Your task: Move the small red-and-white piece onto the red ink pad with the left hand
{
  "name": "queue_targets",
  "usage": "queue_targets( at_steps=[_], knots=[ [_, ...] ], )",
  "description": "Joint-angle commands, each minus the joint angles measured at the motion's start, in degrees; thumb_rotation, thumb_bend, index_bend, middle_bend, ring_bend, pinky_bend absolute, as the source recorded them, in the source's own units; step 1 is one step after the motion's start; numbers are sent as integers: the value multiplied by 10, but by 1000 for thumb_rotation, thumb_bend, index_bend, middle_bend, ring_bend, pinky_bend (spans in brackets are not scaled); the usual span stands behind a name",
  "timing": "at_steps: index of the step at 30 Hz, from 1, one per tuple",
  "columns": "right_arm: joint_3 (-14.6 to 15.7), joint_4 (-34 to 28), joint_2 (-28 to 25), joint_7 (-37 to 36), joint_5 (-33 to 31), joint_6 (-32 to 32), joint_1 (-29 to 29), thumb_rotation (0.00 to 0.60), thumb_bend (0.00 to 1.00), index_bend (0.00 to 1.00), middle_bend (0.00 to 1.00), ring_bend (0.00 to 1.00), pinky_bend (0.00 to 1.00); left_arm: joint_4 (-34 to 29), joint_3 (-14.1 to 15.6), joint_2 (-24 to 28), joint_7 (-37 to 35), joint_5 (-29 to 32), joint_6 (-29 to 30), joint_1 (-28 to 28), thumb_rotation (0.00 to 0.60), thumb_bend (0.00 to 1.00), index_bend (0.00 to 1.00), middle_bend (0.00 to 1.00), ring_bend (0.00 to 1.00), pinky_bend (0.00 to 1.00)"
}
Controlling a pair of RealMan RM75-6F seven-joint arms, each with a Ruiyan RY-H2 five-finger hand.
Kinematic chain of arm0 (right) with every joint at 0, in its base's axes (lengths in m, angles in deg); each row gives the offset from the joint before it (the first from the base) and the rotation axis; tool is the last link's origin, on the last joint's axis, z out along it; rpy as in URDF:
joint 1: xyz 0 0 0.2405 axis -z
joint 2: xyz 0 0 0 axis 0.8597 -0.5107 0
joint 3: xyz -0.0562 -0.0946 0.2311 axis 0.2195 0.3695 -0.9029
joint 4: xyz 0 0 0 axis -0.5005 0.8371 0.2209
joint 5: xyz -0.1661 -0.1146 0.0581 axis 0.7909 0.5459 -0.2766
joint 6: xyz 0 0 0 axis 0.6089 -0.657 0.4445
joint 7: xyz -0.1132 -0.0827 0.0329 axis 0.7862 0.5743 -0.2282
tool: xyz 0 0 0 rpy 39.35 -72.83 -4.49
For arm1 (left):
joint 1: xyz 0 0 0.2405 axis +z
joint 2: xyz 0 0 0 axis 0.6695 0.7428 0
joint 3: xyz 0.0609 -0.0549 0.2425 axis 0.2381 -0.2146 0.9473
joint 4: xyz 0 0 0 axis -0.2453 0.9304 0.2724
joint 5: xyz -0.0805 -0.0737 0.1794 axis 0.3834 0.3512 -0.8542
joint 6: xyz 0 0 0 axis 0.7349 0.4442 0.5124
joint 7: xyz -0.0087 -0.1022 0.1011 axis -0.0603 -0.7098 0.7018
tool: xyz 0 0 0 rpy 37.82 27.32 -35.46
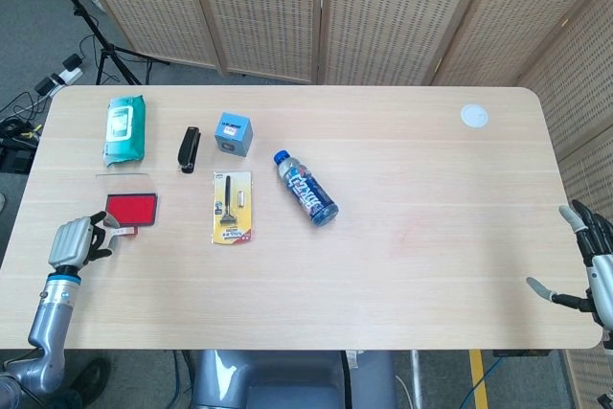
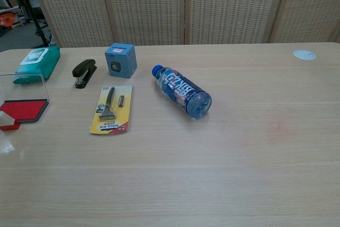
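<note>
Left hand (image 1: 75,240) sits at the bench's (image 1: 402,265) near left edge, fingers pinching the small red-and-white piece (image 1: 124,230), which rests on the table just beside the red ink pad's (image 1: 131,207) front edge. I judge I'm holding still at the piece: next I must ease it over the pad, then let go. Right hand (image 1: 592,270) rests spread, empty.

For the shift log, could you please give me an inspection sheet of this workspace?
Surface: wooden table.
Job's things: red-and-white piece at the ink pad's front edge, by the left hand; whether it is held, cannot tell.
Clutter: wipes, stapler, blue box, razor card, bottle, white disc.
Hands: right hand open at table edge.
Cables: on floor, far left.
Surroundings: woven screens.
</note>
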Motion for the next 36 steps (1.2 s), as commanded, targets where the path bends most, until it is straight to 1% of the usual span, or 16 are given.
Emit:
queue_targets(
  at_steps=[1,6,17,20,22,25,26,27,28,29,30,31,32,34,35,36],
  knots=[
    [0,0,0,0,0,0,0,600,0,0,0,0,0,-1,0,1,0,-1,1,0,600,391,486,992,1000,920],
    [0,-1,0,0,0,0,0,600,0,0,0,0,0,-3,-1,3,0,1,-1,0,600,391,433,992,1000,920],
    [0,-1,-1,-1,0,-1,1,600,0,0,0,0,0,-14,1,12,-7,-6,7,3,600,391,379,992,1000,920],
    [-1,-1,-1,-3,-1,-2,1,600,0,0,0,0,0,-42,1,31,-20,-19,31,11,600,384,371,992,1000,920],
    [0,-1,-2,-4,0,-3,2,600,0,0,0,0,0,-71,1,52,-27,-39,69,20,600,365,369,992,1000,920],
    [0,-1,-3,-5,2,-5,2,600,0,0,0,0,0,-127,-1,94,-40,-75,149,42,600,319,354,969,975,917],
    [0,-1,-3,-5,3,-7,3,600,0,0,0,0,0,-147,-2,110,-44,-87,175,50,600,306,322,931,921,909],
    [0,-1,-2,-5,4,-8,3,600,0,0,0,0,0,-162,0,121,-46,-94,188,56,600,294,288,888,858,890],
    [1,-1,-2,-5,4,-8,3,600,0,0,0,0,0,-170,0,128,-46,-97,196,59,600,275,220,766,714,829],
    [1,-1,-2,-4,4,-10,4,600,0,0,0,0,0,-183,3,141,-45,-103,204,64,600,254,145,577,533,710],
    [0,-1,-2,-4,5,-10,4,600,0,0,0,0,0,-198,7,155,-40,-107,209,68,600,235,86,357,339,556],
    [0,-1,-2,-4,5,-11,4,600,0,0,0,0,0,-212,11,168,-32,-109,213,73,600,225,56,219,219,443],
    [0,-1,-2,-3,5,-12,5,600,0,0,0,0,0,-227,13,179,-25,-111,218,77,600,212,29,79,92,289],
    [0,-2,-2,0,4,-14,5,600,0,0,0,0,0,-244,13,192,1,-120,250,90,600,188,13,1,2,112],
    [-1,-2,-1,2,4,-14,5,600,0,0,0,0,0,-245,13,191,16,-126,270,96,600,162,8,0,0,53],
    [-1,-2,0,6,4,-14,5,600,0,0,0,0,0,-247,13,188,33,-132,291,104,600,140,6,0,0,28]
  ],
)
